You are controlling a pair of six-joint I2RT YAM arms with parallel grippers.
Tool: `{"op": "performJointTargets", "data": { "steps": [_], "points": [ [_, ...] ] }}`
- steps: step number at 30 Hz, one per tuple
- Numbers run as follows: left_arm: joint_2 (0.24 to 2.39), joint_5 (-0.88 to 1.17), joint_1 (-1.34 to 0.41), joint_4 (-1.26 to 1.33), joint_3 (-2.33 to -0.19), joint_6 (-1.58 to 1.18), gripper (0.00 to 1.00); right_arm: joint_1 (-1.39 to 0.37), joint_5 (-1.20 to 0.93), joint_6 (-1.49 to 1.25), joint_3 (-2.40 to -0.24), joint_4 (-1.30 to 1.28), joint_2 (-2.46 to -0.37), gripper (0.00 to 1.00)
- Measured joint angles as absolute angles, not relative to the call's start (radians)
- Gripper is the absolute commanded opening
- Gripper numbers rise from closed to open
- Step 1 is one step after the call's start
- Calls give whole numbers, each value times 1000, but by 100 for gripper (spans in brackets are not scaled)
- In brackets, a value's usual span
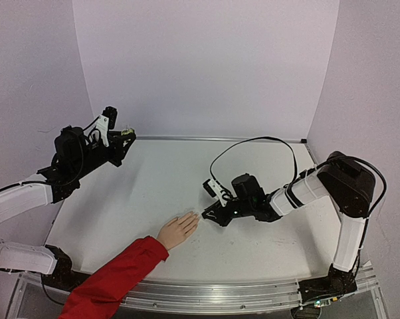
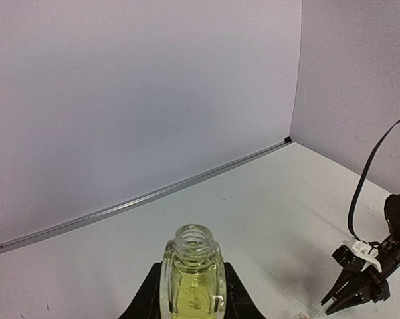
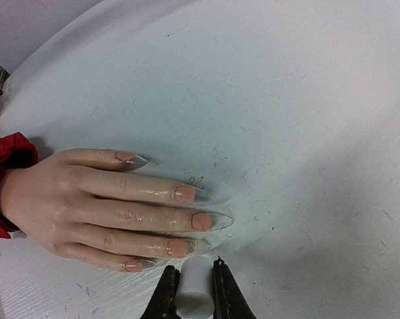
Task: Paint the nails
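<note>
A peach-coloured flat mannequin hand [image 1: 178, 230] with fingers together lies palm-down on the white table [image 1: 153, 186]; its bright red fabric sleeve [image 1: 113, 279] runs from the hand to the near table edge. The right gripper [image 1: 208, 214] sits low, just beyond the fingertip end of the hand, jaws closed, with a small white item [image 1: 195, 214] at its tip next to the fingertips. The left gripper [image 1: 125, 135] hangs raised, well apart from the hand on its far left, closed on a small yellowish object [image 1: 126, 132]. A black cable [image 1: 253, 139] loops beyond the hand above the right arm.
</note>
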State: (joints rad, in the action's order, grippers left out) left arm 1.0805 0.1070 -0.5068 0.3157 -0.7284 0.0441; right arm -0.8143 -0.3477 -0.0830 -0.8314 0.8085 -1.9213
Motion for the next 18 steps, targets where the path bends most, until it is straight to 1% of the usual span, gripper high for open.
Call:
{"op": "performJointTargets", "data": {
  "steps": [18],
  "points": [
    [1081, 111, -507, 316, -728, 44, 0, -814, -313, -105, -830, 818, -1922, 0]
  ]
}}
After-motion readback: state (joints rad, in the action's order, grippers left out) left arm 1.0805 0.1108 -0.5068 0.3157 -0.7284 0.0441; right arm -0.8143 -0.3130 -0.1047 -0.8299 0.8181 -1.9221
